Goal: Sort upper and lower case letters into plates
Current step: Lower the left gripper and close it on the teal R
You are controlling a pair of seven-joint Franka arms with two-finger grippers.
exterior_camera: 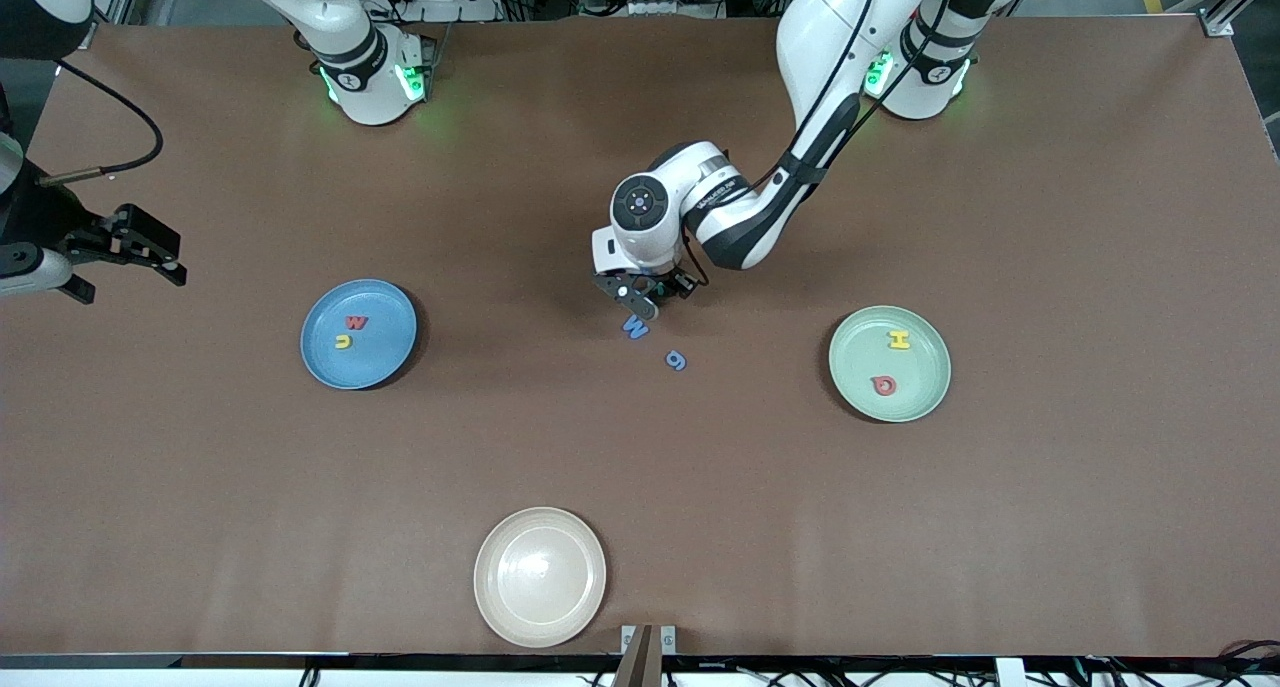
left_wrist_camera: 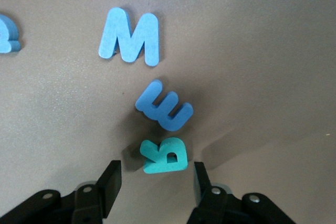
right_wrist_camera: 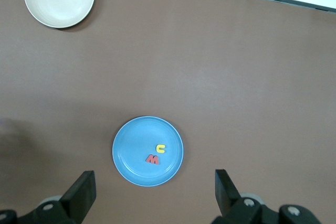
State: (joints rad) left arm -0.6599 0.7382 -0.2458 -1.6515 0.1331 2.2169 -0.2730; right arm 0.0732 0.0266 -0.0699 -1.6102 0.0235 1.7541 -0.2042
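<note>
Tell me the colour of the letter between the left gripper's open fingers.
Teal letter, clearest in the left wrist view.

Loose blue letters [exterior_camera: 636, 327] lie between plates [exterior_camera: 359, 334].

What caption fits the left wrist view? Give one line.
Open left gripper straddles a teal letter beside blue letters.

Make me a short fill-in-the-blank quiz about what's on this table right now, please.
1. The blue plate holds ____ letters.
2. The left gripper is open around a ____ letter.
3. The cream plate holds ____ letters.
4. The yellow H lies in the pale ____ plate.

Missing words: two; teal; no; green
</note>
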